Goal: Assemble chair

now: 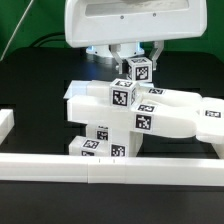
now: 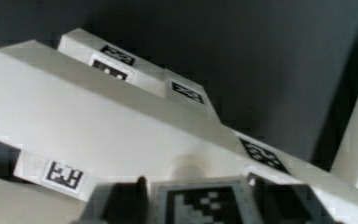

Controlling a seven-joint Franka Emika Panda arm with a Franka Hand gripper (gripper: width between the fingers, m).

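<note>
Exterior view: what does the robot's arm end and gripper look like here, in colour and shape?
A broad white rounded housing with a grey recessed face fills the top of the exterior view. Below it hangs the gripper, a white body with short light grey fingers. No cables or markings on it can be made out. In the wrist view only dark, blurred finger parts show at the edge.

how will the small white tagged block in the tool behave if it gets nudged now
The small white plastic tagged block looks rigid with flat faces, so it likely won't roll. Sitting between the tool fingers, it probably stays put. Its smooth plastic might slip if the grip is light.
</note>
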